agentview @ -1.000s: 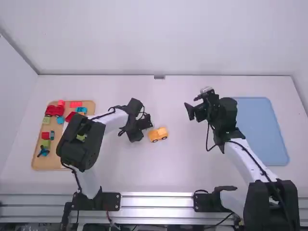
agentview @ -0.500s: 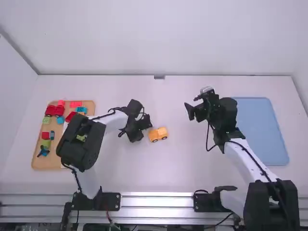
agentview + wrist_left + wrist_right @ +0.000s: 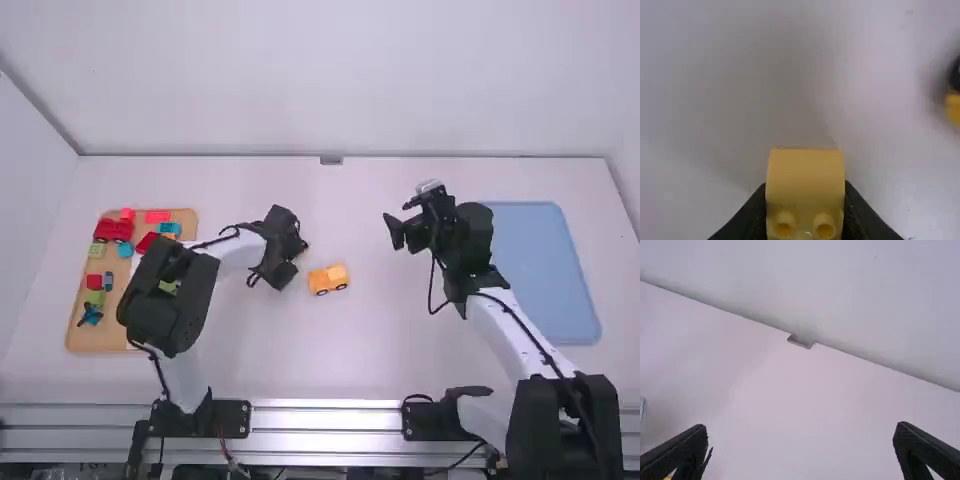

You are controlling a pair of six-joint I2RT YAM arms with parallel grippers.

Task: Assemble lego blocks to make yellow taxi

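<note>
I had the left gripper (image 3: 297, 247) narrowed onto a yellow block (image 3: 805, 172), two round studs showing at one end, and the right gripper (image 3: 402, 218) wide, fingers well apart, over the table (image 3: 370, 350) short of its back edge. The yellow car (image 3: 328, 279) stood on black wheels near my left gripper, between the two arms. Farther out, I had the wooden tray (image 3: 72, 335) of colored blocks (image 3: 157, 216) under and beside the left arm, the blue tray (image 3: 545, 270) beside the right.
</note>
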